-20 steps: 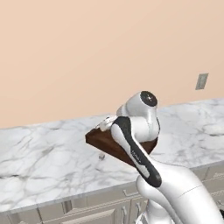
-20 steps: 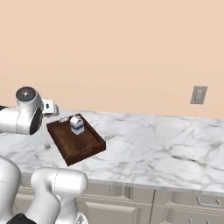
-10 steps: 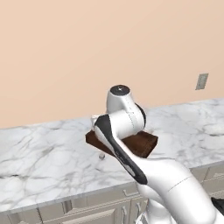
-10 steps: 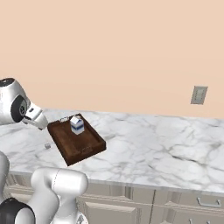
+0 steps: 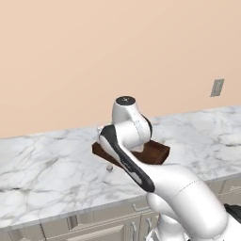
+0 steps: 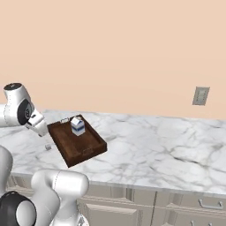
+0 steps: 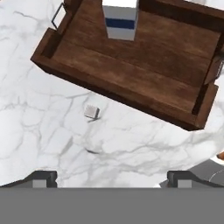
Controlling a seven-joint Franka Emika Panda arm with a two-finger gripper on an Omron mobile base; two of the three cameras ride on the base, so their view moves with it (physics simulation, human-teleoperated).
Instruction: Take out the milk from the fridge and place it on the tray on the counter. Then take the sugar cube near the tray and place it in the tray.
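Since a second ago your arm has swung away from the tray and over toward the left side of the right base view. It has left the milk behind and is now over the bare tabletop next to the tray. That tells me the first job looks done and the second one is starting.

Look at the sugar cube [image 7: 91, 112] first. In the hand view it sits a little left of the middle, alone on the white tabletop [image 7: 39, 131]. It is just beside the long edge of the tray [image 7: 131, 65] but not touching it. You can see it in the left base view too, as a tiny pale block [image 5: 109, 167] near the tray's front edge.

The milk [image 7: 120, 18] stands upright inside the tray, at the top of the hand view. In the right base view it stands toward the back end of the tray [image 6: 77, 126].

Your gripper [image 7: 111, 177] hangs above the cube with its fingers [image 7: 41, 177] spread as wide as they go, and they hold nothing. The cube is left of the spot between them, so I think you should slide that way before you go down.

Nothing lies between you and the cube. The tray rim is close, so take care not to bump it. A wall plate [image 6: 201, 96] is on the wall at the right, well apart from all this.
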